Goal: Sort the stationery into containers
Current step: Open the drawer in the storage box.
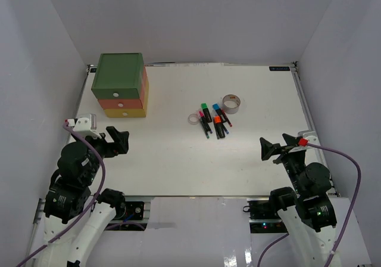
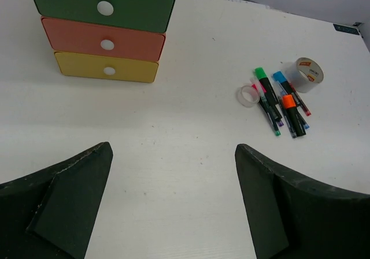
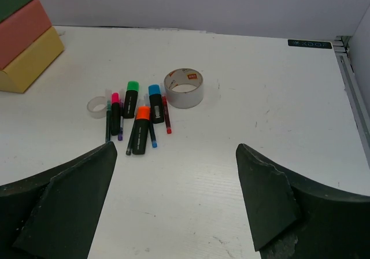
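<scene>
From above: chest point(image 1: 119, 76) at ten o'clock, shut; markers point(image 1: 206, 113) and tape roll point(image 1: 231, 109) bunched just right of centre, unsorted. Left wrist: left fingers point(image 2: 63, 207) spread wide, empty, aimed right of the chest, likely to open it. Right wrist: right fingers point(image 3: 283, 207) wide, empty, markers at eleven o'clock

Chest point(image 3: 29, 59) partly beyond left edge

Chest point(image 1: 119, 94) at far left of table point(image 1: 178, 160): three drawers point(image 2: 133, 42) stacked, knobs point(image 2: 105, 7) facing near edge. Markers point(image 1: 218, 124) bunched right of centre, well apart from chest, side by side, lengthwise toward near edge. Pens point(image 3: 107, 129) among markers. Tape roll point(image 1: 231, 104) just behind bunch, to right. Tape ring point(image 1: 193, 119) just beside bunch, on left.
</scene>
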Motion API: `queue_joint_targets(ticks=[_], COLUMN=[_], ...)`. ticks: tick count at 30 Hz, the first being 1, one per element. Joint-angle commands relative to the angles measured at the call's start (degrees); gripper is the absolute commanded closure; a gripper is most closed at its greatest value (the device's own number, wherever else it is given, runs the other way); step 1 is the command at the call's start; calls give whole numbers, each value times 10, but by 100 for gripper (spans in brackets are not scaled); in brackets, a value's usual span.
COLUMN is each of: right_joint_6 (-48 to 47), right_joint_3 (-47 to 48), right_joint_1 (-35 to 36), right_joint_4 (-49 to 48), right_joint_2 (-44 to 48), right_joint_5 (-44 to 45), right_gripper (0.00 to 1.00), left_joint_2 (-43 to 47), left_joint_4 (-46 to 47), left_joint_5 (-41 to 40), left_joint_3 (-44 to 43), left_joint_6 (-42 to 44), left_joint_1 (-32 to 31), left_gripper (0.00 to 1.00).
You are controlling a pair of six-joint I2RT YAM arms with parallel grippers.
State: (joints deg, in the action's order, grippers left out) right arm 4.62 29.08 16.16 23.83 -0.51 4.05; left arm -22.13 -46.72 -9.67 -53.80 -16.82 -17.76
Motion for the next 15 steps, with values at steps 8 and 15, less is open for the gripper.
queue_joint_targets(ticks=[8,15], right_joint_6=[40,57], right_joint_3=[42,91], right_joint_1=[2,2], right_joint_4=[1,12], right_joint_2=[-54,-146], right_joint_5=[17,-34], right_gripper=[10,10], left_joint_2=[-30,-49], left_joint_4=[11,48], left_joint_5=[10,-39], left_joint_3=[-1,25], left_joint_6=[-2,-9], left_joint_1=[-1,-1], left_gripper=[2,2])
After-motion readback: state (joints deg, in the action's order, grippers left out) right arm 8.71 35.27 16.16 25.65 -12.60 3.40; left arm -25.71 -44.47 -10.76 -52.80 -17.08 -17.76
